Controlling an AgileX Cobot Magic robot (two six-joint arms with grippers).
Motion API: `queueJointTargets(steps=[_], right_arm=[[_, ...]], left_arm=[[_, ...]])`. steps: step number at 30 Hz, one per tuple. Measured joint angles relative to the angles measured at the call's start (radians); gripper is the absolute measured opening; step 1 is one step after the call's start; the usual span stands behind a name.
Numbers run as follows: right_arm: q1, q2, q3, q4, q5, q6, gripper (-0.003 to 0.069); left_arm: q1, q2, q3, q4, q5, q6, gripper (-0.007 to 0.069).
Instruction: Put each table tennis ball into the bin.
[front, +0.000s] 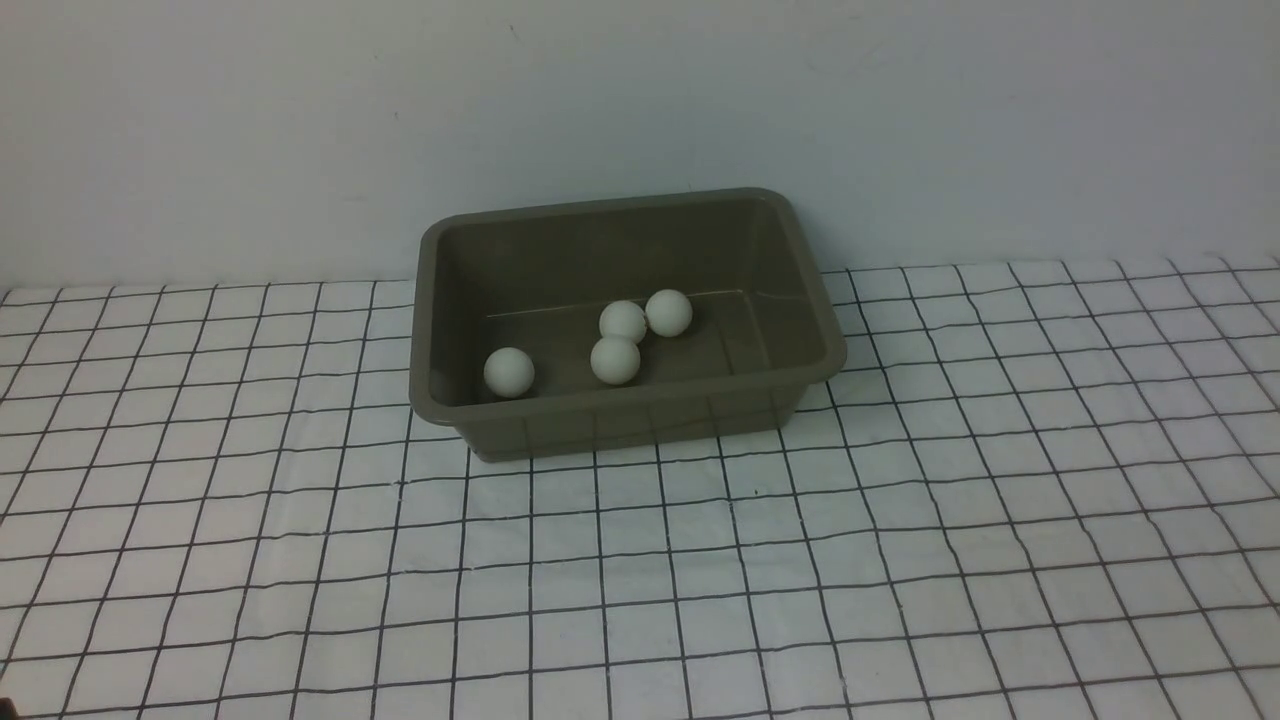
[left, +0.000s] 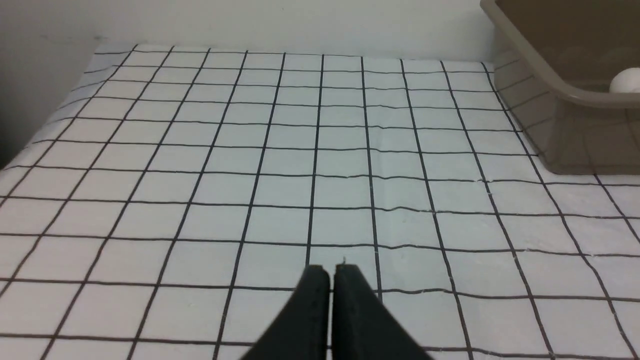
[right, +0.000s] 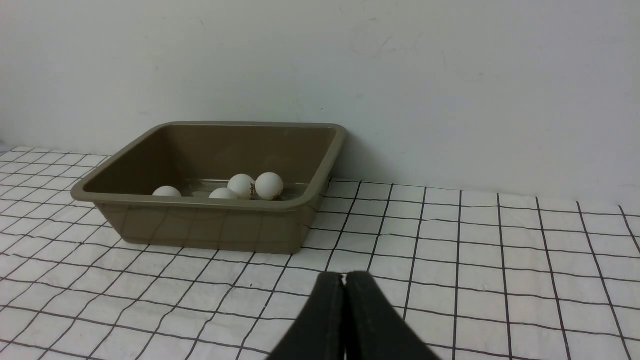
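Resting in olive-grey bin (front: 815, 300) at frame centre: four table tennis balls (front: 615, 360). Left gripper (left: 331, 272) and right gripper (right: 344, 279) clenched, empty.

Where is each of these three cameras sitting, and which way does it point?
Front view: between the arms, looking forward and down at the bin holding four table tennis balls; no part of the robot shows.
Left wrist view: on the left arm, low over the checked cloth; the shut left tool shows, bin corner at the edge.
Right wrist view: on the right arm, facing the bin and wall; the shut right tool shows.
Shared: every view catches the bin.
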Motion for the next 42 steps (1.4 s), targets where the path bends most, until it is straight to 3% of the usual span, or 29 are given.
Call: queueJointTargets(steps=[28, 33, 38, 42], right_arm=[[-0.004, 0.0, 0.0, -0.003, 0.0, 0.0, -0.0018], [-0.181, 0.0, 0.012, -0.011, -0.055, 0.0, -0.0018], [-0.381, 0.0, 0.131, -0.045, -0.267, 0.0, -0.0018], [-0.457, 0.0, 0.236, -0.045, -0.359, 0.01, -0.0018]], left_arm=[[0.0, 0.0, 0.0, 0.0, 0.03, -0.001, -0.0004], [0.0, 0.0, 0.0, 0.0, 0.03, -0.001, -0.0004], [0.0, 0.0, 0.0, 0.0, 0.03, -0.001, -0.0004], [0.0, 0.0, 0.0, 0.0, 0.03, -0.001, -0.0004]])
